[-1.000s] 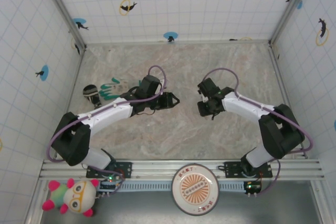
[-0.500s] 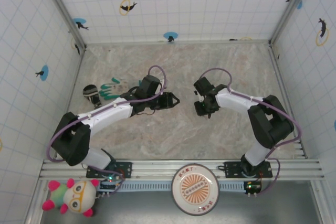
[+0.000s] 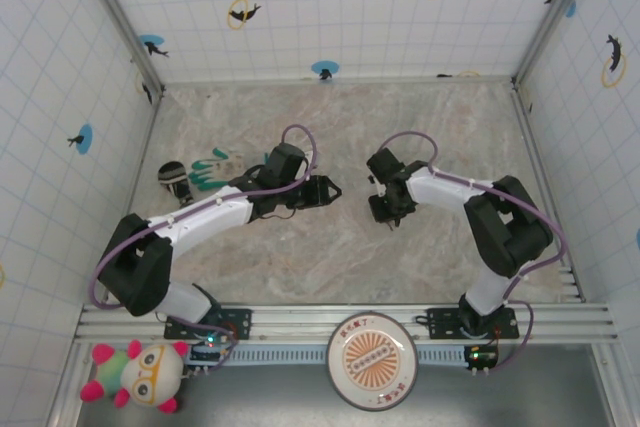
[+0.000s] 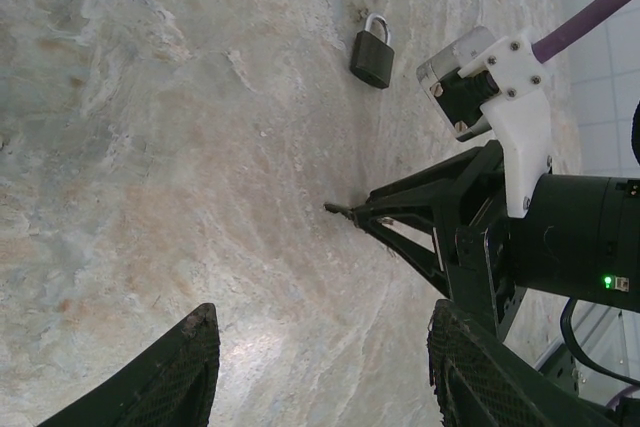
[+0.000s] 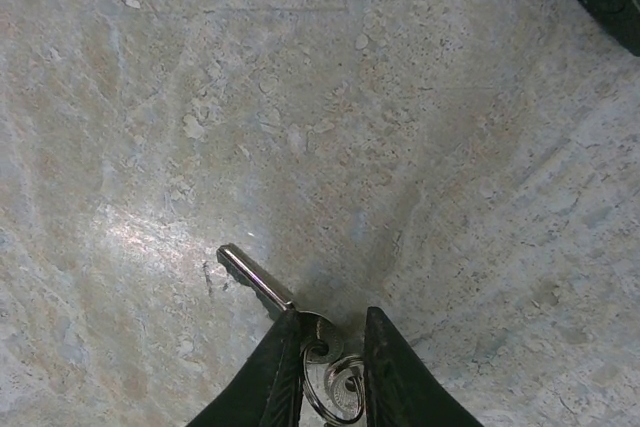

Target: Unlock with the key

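Observation:
A silvery key (image 5: pixel 255 277) on a ring sticks out from between the fingers of my right gripper (image 5: pixel 332 319), which is closing on its round head, low over the marble table. From the left wrist view the key's tip (image 4: pixel 338 209) juts out of the right gripper's slightly open fingers (image 4: pixel 400 209). A small dark padlock (image 4: pixel 371 52) with a silver shackle lies flat on the table beyond them. My left gripper (image 4: pixel 320 377) is open with nothing between its fingers, facing the right one. From above, the left gripper (image 3: pixel 330 190) and right gripper (image 3: pixel 385 209) sit a short gap apart mid-table.
Teal-green strips (image 3: pixel 208 177) and a small dark round object (image 3: pixel 174 175) lie at the table's left side. Tiled walls close in the table on three sides. A plush toy (image 3: pixel 140 375) and a round disc (image 3: pixel 371 360) sit in front of the rail.
My right gripper has shifted slightly left, toward the left gripper, with its arm folding in. The left arm has stayed put.

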Motion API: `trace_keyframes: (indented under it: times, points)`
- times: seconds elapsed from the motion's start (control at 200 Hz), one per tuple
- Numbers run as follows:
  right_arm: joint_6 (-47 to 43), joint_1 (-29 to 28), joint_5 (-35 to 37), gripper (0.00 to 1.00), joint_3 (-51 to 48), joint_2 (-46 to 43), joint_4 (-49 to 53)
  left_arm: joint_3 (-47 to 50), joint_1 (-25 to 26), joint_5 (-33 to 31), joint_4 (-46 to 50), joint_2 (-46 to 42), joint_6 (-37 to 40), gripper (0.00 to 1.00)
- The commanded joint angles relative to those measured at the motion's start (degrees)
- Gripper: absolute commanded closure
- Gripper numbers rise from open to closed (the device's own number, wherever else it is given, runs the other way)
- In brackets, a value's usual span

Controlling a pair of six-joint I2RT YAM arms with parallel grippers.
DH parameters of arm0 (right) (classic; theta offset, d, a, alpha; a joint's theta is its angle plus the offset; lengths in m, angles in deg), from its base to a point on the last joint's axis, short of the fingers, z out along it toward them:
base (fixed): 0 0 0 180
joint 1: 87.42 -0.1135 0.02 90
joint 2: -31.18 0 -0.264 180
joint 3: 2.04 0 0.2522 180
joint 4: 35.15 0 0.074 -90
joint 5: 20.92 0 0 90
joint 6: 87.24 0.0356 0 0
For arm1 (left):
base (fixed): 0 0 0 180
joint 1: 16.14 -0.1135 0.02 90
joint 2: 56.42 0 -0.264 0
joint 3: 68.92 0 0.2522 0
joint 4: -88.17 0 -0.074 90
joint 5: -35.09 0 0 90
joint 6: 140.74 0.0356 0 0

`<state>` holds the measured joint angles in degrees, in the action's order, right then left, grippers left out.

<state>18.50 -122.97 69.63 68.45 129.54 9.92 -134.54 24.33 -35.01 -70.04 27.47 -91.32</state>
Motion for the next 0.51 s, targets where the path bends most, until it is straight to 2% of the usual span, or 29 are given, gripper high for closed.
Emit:
trace_keyframes:
  times: [0.0,0.26,0.5]
  points:
    - [0.3,-0.5,-0.3,0.74,1.1,-0.1,0.8,-0.1,0.3,-0.9,-1.3,-0.2,-0.2,0.43]
    - [0.8,-0.9,-1.2,0.75,-0.4,-0.1,-0.1,0.1,0.4,-1.0,-1.5,-0.1,-0.4,0.43]
    - [1.2,-1.6,-2.2,0.92,-1.0,-0.6,-1.0,0.5,0.3,-1.2,-2.0,-0.1,-0.8,0.43]
